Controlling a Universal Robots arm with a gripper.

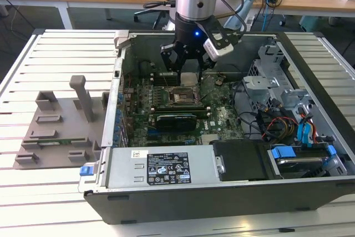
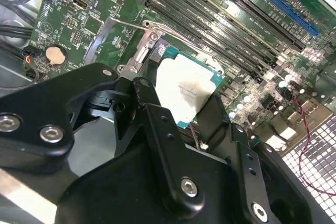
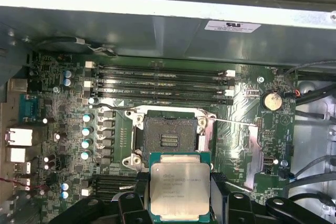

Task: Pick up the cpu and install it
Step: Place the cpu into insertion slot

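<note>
Now your gripper [image 2: 184,98] is clamped on the cpu [image 3: 180,190] by two opposite edges, just beside the open socket [image 3: 169,134], in the upper middle of the exterior view. I judge it light, stiff and fragile; grip only the rim.

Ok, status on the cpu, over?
Gripper shut on the cpu. Chip held over the board, not yet in the socket. Socket open and empty, nothing seen in the way.
</note>
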